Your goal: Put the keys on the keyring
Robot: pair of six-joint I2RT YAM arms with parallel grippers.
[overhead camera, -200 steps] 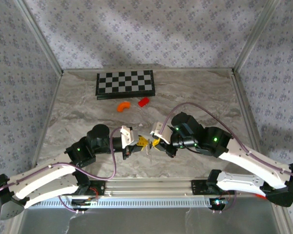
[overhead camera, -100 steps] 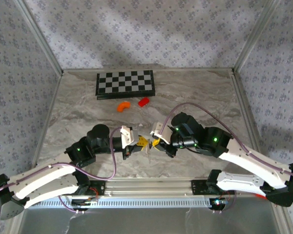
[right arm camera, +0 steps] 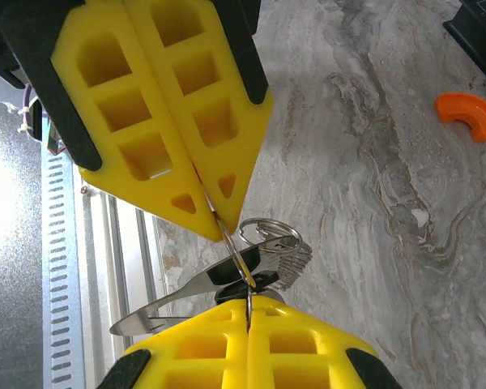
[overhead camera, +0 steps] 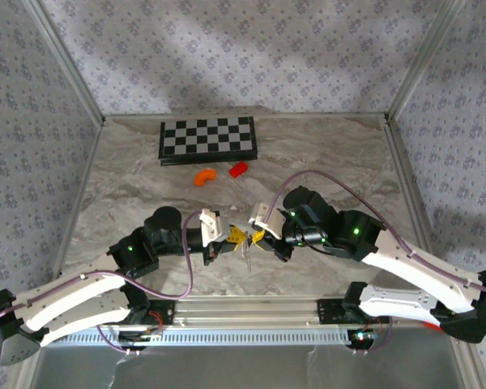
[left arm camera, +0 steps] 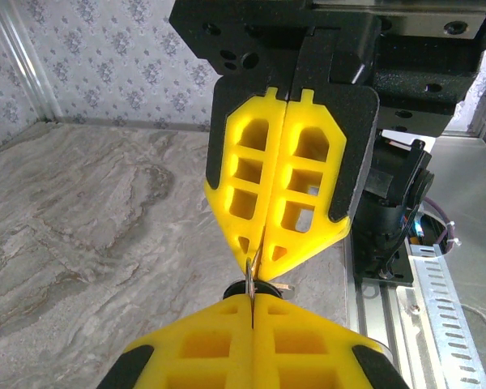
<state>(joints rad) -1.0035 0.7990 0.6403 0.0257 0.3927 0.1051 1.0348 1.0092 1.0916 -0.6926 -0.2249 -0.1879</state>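
The keys [right arm camera: 243, 284] hang in mid-air between the two claws, over the marble table [right arm camera: 373, 162] toward its 6 o'clock edge in the top view. In the right wrist view the dark head sits right at the tips of the right claw [right arm camera: 249, 304], whose jaws are pressed together and seem to pinch a thin wire. The silvery blade sticks out toward 8 o'clock. The left claw [right arm camera: 215, 212], coming in from 11 o'clock, is also fully closed, on a thin wire of the keyring [right arm camera: 269, 237]. The ring's loops and fine strand bulge out at 2 o'clock from the key head. Exactly which wire each claw has is hard to tell.

Both grips look slight, with only the very tips on thin metal. A pull or twist apart could slide the wire out of one pinch. The bundle might then drop, perhaps onto the slotted rail [right arm camera: 61, 243] at 9 o'clock, where it would be awkward to pick up. The tips nearly touch, so a small misjudged push could knock them together and jolt the key loose.
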